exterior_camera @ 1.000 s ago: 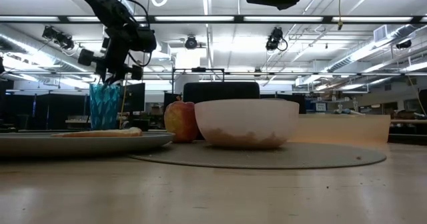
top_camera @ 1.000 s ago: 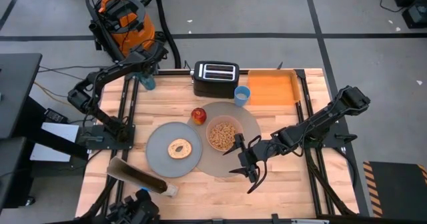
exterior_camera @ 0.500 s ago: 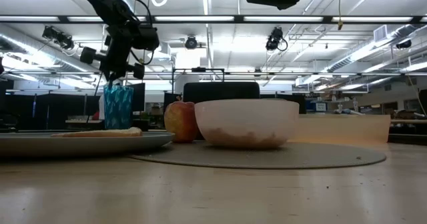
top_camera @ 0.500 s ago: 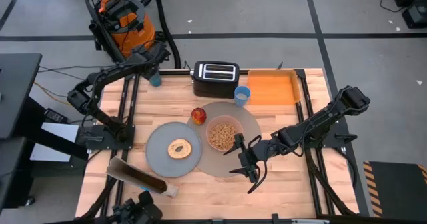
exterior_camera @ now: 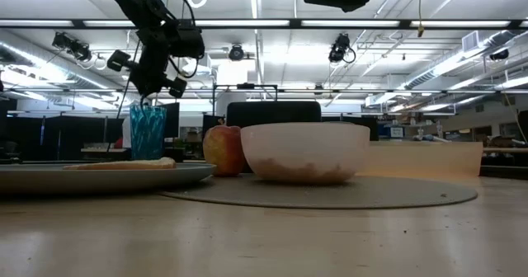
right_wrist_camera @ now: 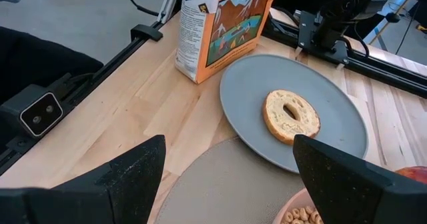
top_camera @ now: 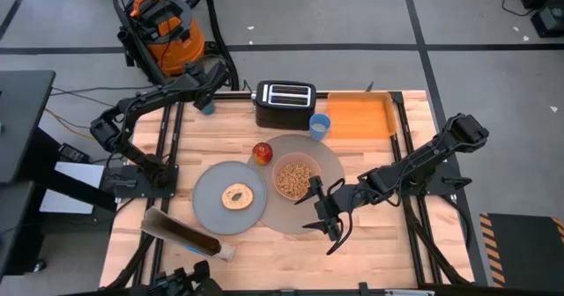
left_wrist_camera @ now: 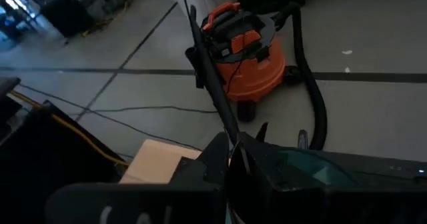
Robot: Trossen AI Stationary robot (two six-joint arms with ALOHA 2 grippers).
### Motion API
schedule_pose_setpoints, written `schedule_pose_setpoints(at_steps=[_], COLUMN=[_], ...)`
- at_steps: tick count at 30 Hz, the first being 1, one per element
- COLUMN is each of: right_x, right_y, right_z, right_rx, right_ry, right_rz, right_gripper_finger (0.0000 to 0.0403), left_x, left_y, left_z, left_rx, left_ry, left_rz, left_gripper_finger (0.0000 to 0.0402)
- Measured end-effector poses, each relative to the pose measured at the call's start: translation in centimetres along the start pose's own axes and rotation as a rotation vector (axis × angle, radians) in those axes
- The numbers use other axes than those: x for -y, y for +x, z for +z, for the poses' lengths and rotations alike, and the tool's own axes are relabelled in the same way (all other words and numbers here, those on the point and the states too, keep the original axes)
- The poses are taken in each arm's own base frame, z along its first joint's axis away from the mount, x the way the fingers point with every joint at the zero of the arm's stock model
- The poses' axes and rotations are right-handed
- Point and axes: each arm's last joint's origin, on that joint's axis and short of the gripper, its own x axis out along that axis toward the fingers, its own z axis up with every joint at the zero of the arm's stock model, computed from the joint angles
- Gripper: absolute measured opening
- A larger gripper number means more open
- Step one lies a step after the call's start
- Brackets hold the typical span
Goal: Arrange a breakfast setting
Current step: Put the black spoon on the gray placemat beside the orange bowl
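Teal tumbler [exterior_camera: 147, 131] is seen just under left pincer [exterior_camera: 153, 86] at far bench corner. Pincer is pinched narrow on what's prob. the spoon [left_wrist_camera: 212, 84], handle upright. Bowl [top_camera: 295, 177] on mat [top_camera: 333, 168] lies well off, twd bench mid. Right pincer [top_camera: 319, 217], spread wide, is parked nearer it.

The floor [top_camera: 352, 14] is grey concrete, marked with dark tape lines. An orange shop vacuum [top_camera: 163, 23] with a black hose stands beyond the wooden table [top_camera: 379, 243]. Overhead, long strip lights [exterior_camera: 247, 23] run beneath an open industrial ceiling fitted with mounted cameras [exterior_camera: 342, 48].
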Motion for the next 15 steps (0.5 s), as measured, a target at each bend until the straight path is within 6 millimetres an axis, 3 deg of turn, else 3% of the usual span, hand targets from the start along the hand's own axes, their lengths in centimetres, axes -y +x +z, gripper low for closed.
schedule_pose_setpoints(at_steps=[6, 15], right_x=[0.4, 1.0], right_y=[0.1, 0.2], right_z=[0.0, -0.1], right_rx=[-0.002, 0.002], right_ry=[0.005, 0.015], right_rz=[-0.01, -0.028], right_gripper_finger=[0.0336, 0.0336], left_x=[0.4, 0.5], left_y=[-1.3, -4.5], left_z=[0.7, 4.0], left_rx=[0.045, 0.102], left_ry=[0.077, 0.189], left_rz=[-0.014, -0.07], left_gripper_finger=[0.003, 0.003])
